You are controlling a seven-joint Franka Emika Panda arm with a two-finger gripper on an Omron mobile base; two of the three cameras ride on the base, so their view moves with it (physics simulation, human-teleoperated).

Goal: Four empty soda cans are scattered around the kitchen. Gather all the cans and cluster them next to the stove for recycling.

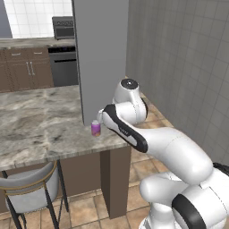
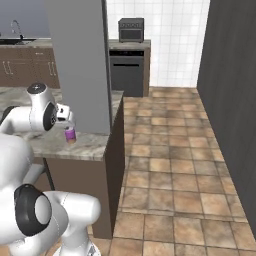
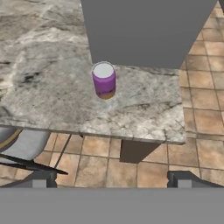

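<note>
With the jaws spread wide and empty above it, the pink-purple can (image 3: 104, 80) stands ahead between them near the tabletop (image 3: 52, 87) edge, where a skewed descent could topple it

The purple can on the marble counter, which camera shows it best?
The hand view: the purple can stands upright, whole and unobstructed on the marble counter near the grey pillar. Both base views show it small beside the arm.

Home kitchen: marble island counter (image 1: 40, 120), bar stool (image 1: 31, 190), wood cabinets (image 1: 24, 67), oven (image 2: 127, 70), tiled floor (image 2: 170, 165).
</note>
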